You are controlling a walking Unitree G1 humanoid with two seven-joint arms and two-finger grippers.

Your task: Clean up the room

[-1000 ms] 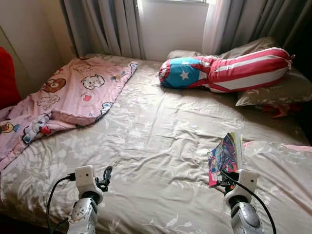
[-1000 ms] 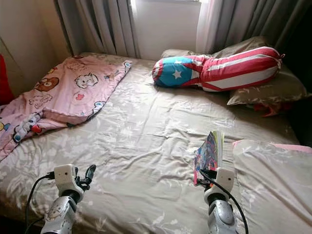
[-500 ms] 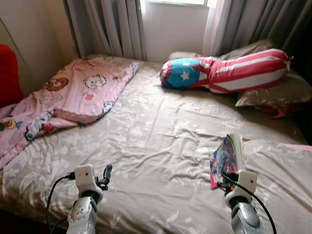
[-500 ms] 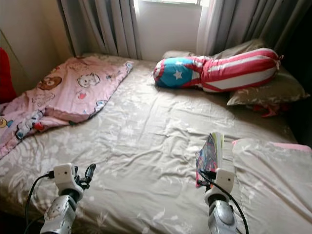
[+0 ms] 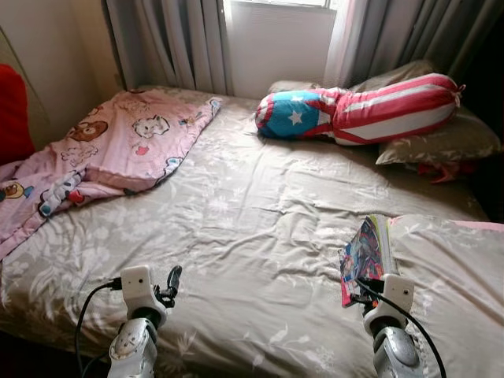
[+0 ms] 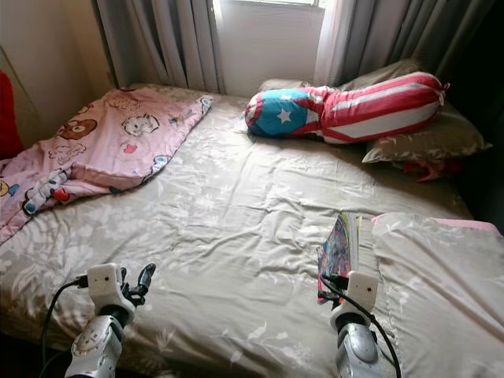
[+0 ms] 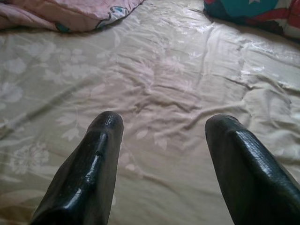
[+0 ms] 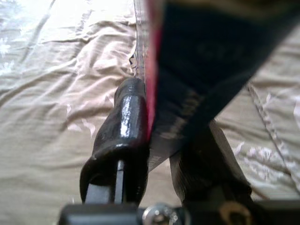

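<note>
My right gripper (image 5: 366,285) is shut on a colourful book (image 5: 365,253), held upright above the beige floral bedsheet (image 5: 244,213) near the bed's right front. In the right wrist view the black fingers (image 8: 121,126) pinch the book's dark cover (image 8: 206,56). My left gripper (image 5: 170,281) hangs open over the front left of the bed with nothing between its fingers (image 7: 93,164). A pink cartoon blanket (image 5: 110,153) lies crumpled at the bed's left. A star-and-stripes bolster (image 5: 362,114) lies across the head of the bed.
Beige pillows (image 5: 441,142) sit behind the bolster at the back right, and a beige blanket lies at the front right beside the book. Grey curtains (image 5: 173,39) and a window wall stand behind the bed. A red object (image 5: 12,110) stands at the far left.
The camera has shifted so the bed sits a little higher and farther away in view. Both grippers keep their pose, the right still holding the book.
</note>
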